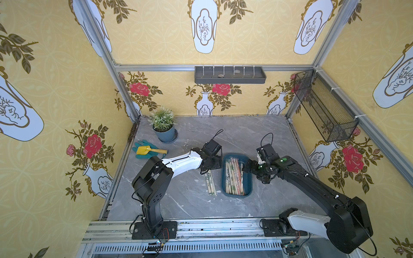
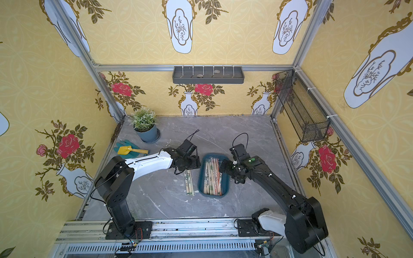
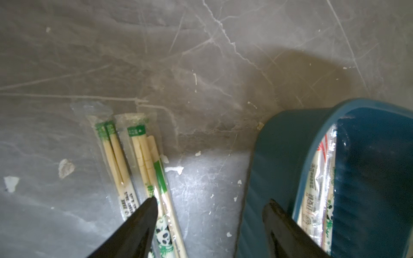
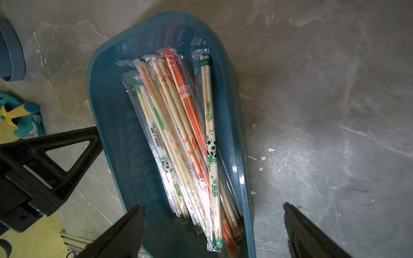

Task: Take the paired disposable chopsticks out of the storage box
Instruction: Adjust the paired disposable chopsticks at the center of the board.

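The storage box [image 1: 224,178], a dark teal tray, sits mid-table in both top views, holding several paired disposable chopsticks [image 1: 233,176] in clear sleeves. Three more pairs [image 1: 211,184] lie on the table just left of it. My left gripper [image 3: 212,201] is open and empty. One of its fingertips [image 3: 149,207] is over the table pairs [image 3: 145,156], the other by the box wall [image 3: 279,156]. My right gripper [image 4: 213,205] is open and empty. It straddles the box rim [image 4: 100,89] above the sleeved pairs [image 4: 178,111].
A potted plant [image 1: 164,125] stands at the back left. Teal gloves with a yellow trowel [image 1: 147,150] lie in front of it. A grey divided shelf [image 1: 230,76] hangs on the back wall and a black wire basket [image 1: 324,107] on the right wall.
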Controlling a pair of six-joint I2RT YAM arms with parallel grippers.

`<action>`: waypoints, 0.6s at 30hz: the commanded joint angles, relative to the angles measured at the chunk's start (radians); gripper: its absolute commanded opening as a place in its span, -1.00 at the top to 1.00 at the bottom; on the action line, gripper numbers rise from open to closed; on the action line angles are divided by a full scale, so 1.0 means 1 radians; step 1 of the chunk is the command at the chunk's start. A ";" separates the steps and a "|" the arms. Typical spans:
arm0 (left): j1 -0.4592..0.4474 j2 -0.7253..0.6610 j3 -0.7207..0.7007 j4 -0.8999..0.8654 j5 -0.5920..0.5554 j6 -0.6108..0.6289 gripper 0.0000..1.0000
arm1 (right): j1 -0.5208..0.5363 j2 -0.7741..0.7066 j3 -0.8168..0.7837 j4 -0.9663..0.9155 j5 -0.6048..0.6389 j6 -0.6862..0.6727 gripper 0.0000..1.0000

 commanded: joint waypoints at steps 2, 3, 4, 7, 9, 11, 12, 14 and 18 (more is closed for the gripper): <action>0.002 0.025 -0.013 0.024 0.010 0.012 -0.57 | 0.000 0.005 0.000 -0.001 0.016 0.006 -0.95; 0.002 0.029 -0.015 0.025 0.008 0.012 -0.57 | 0.000 0.005 -0.002 -0.001 0.016 0.007 -0.95; 0.002 0.032 -0.021 0.027 0.006 0.012 -0.57 | 0.000 0.005 0.000 -0.001 0.016 0.007 -0.95; 0.005 0.037 -0.033 0.028 0.004 0.008 -0.56 | 0.001 0.007 0.000 -0.002 0.016 0.006 -0.95; 0.006 0.033 -0.044 0.028 -0.001 0.006 -0.56 | 0.000 0.007 -0.002 -0.004 0.015 0.006 -0.95; 0.008 0.025 -0.059 0.030 -0.007 0.003 -0.56 | 0.000 0.009 0.001 -0.002 0.016 0.004 -0.95; 0.009 0.020 -0.064 0.030 -0.009 0.002 -0.56 | 0.000 0.011 0.001 -0.002 0.016 0.004 -0.95; 0.011 0.010 -0.069 0.030 -0.010 0.002 -0.56 | 0.000 0.014 0.003 -0.001 0.015 0.004 -0.95; 0.011 -0.005 -0.060 0.028 -0.017 0.003 -0.56 | 0.001 0.019 0.008 0.001 0.013 0.004 -0.95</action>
